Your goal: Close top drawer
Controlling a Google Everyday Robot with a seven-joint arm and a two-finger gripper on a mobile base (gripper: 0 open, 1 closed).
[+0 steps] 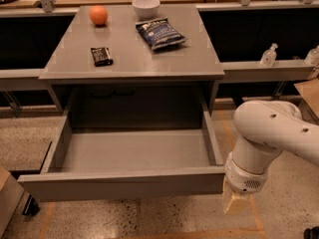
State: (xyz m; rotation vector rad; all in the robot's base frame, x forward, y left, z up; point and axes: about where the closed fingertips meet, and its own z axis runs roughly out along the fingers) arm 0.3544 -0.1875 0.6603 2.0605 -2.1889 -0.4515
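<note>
The top drawer (124, 183) is a wide grey tray pulled far out from under the grey tabletop (134, 59); its inside is empty and its flat front panel faces me. My white arm comes in from the right and ends in the gripper (234, 201), a tan part that hangs just right of the drawer front's right end, at about the panel's height. It looks close to the panel's corner; I cannot tell if it touches.
On the tabletop lie an orange (98, 15), a white bowl (146, 6), a dark blue chip bag (160, 33) and a small black bar (101, 56). A sanitiser bottle (268, 55) stands on a ledge at the right. A box corner (7, 198) sits at the lower left.
</note>
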